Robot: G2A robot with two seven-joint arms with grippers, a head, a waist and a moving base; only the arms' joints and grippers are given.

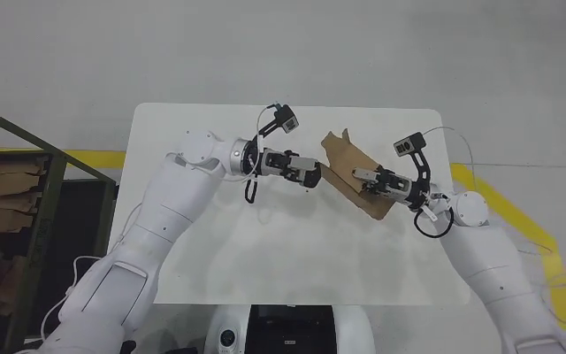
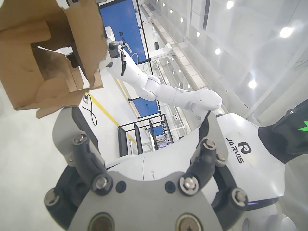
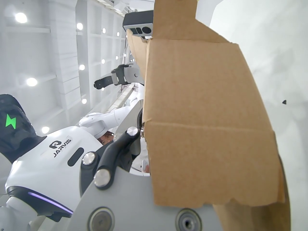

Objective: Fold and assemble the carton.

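Over the worktop (image 1: 221,248) we see the carton (image 1: 340,161) pinched by the right fingers (image 1: 364,175), just beyond the spread, empty left fingers (image 2: 83,143).

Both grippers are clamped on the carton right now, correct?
Not quite. The right gripper is clamped on the carton, but the left gripper is open, with nothing between its fingers and the carton lying beyond them. The left wrist view shows this.
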